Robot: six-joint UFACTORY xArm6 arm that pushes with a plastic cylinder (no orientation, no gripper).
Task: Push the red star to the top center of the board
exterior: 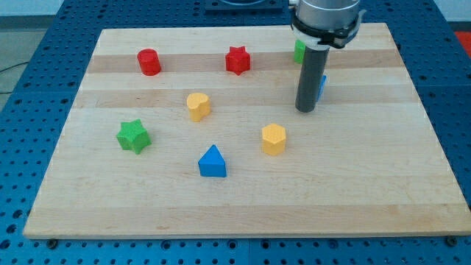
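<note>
my tip point(305, 110) hides blue block point(322, 87)

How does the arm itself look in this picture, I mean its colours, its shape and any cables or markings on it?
Only its lower end shows. A silver-grey metal cylinder with a dark ring at its base enters from the view's top. Below it hangs a straight, dark grey, round rod ending in my tip, which is flat. No cables or markings are visible. The rod partly hides a green block and a blue block.

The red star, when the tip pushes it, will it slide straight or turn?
The red star looks low and flat-bottomed, so it probably slides without tipping. Its points may make it turn under an off-centre push. My tip stands apart, to its lower right.
</note>
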